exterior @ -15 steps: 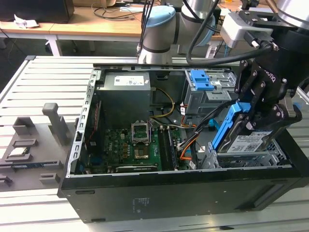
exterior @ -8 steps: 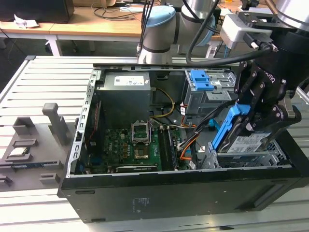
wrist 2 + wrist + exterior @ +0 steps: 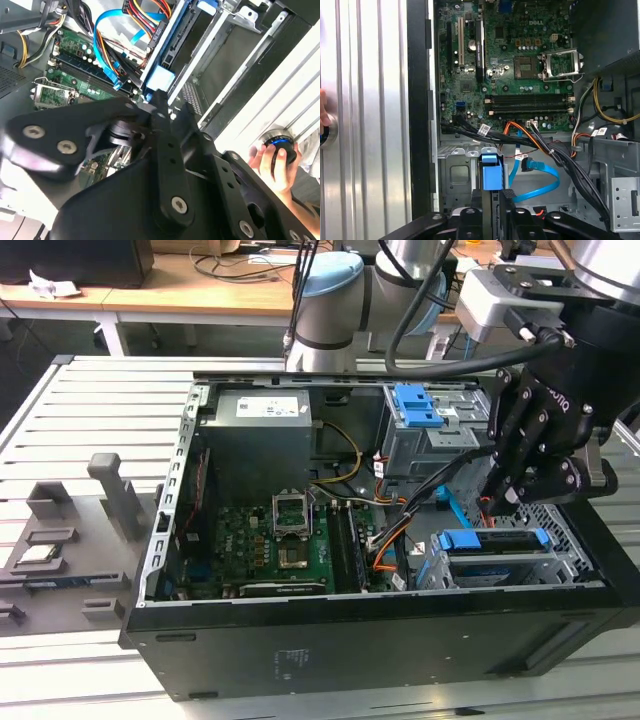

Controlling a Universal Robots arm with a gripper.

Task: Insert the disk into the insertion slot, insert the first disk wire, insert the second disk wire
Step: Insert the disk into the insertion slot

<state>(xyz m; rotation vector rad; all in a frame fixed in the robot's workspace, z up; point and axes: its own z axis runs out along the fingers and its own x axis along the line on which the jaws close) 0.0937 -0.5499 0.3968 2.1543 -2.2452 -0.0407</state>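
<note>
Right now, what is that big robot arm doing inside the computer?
The robot's tool is low inside the open computer case, right over the blue-framed disk. The disk looks seated in the silver insertion slot. The light-blue second disk wire loops beside it, and the red-orange first disk wire lies nearby. A person's hand rests on a round knob outside the case.

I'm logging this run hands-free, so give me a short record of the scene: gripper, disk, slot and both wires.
gripper: just above the disk, at the exterior view's right; contact cannot be told
disk: lies in the insertion slot, blue bracket on top
first disk wire: runs across the case near the slot
second disk wire: loops loosely beside the disk
person's hand: on a round knob outside the case
</note>
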